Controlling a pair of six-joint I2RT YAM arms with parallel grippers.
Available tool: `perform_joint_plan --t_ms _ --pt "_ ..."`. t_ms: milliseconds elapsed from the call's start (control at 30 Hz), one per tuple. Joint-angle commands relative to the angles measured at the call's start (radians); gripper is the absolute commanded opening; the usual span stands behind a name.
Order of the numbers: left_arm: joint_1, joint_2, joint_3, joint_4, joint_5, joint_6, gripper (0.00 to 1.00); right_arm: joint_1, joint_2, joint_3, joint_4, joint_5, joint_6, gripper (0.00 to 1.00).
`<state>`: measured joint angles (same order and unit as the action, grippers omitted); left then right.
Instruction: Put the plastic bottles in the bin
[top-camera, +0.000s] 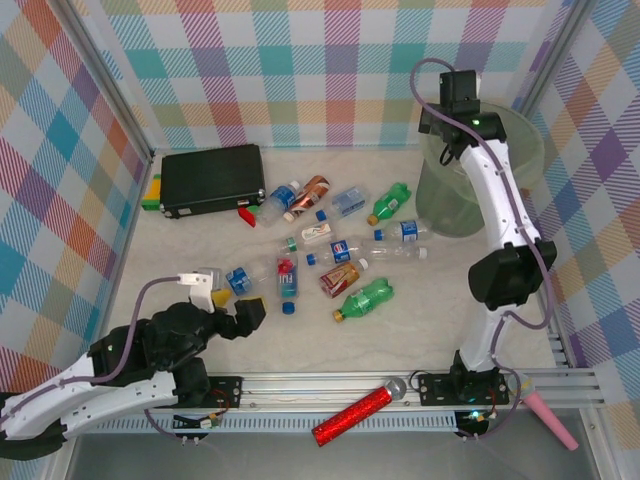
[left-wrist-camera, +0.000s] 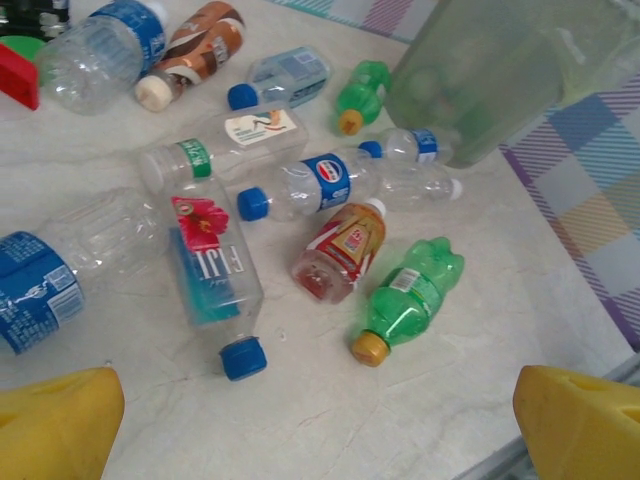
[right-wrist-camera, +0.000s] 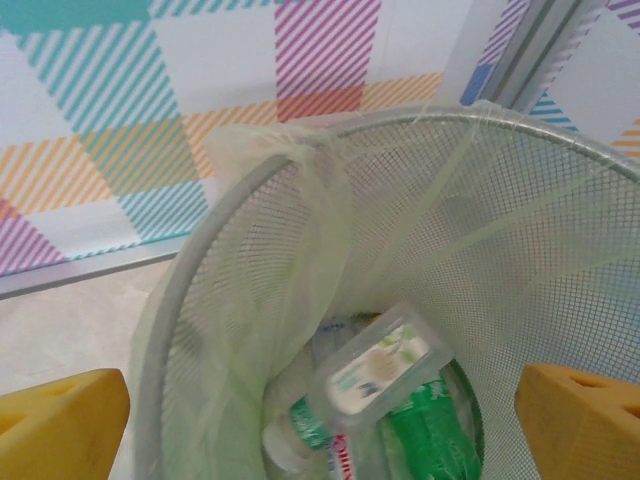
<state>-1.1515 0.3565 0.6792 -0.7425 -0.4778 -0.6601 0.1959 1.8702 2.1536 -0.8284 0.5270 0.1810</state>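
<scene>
Right gripper (right-wrist-camera: 320, 425) hangs over the mesh bin (right-wrist-camera: 250, 230), jaws spread wide, nothing held. Left gripper (left-wrist-camera: 320, 430) jaws also released, well above the surface (left-wrist-camera: 480, 330). Plastic bottles (left-wrist-camera: 310, 185) are scattered mid-surface, a few in the bin's thin liner. They look empty, light, slick, crushable and prone to rolling, so grip across mid-body.

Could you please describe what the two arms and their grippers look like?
The left arm and right arm have white links, black joints and a greyish-purple cable alongside. The left gripper and right gripper have yellow fingers. A green light glows near the right wrist.
</scene>
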Motion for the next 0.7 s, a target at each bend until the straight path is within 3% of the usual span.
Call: perform_joint_plan --t_ms 0,133,267,500,667 --pt "-0.007 0.051 0.023 -0.009 -0.069 -0.048 1.0 0.044 -0.12 -0.006 -0.034 -0.068 0.03 0.99" --pt "-0.007 0.128 0.041 -0.007 -0.089 -0.054 1.0 0.152 -0.227 -0.097 -0.002 -0.079 0.021 0.99" --pt "-0.007 0.192 0.036 0.003 -0.142 -0.095 1.0 0.241 -0.383 -0.308 0.108 -0.156 0.052 0.99" --pt "-0.007 0.264 0.031 0.034 -0.259 -0.124 1.0 0.278 -0.633 -0.722 0.272 -0.343 0.179 0.99" --pt "-0.005 0.341 0.079 0.012 -0.29 -0.073 1.0 0.318 -0.71 -0.943 0.369 -0.422 0.213 0.99"
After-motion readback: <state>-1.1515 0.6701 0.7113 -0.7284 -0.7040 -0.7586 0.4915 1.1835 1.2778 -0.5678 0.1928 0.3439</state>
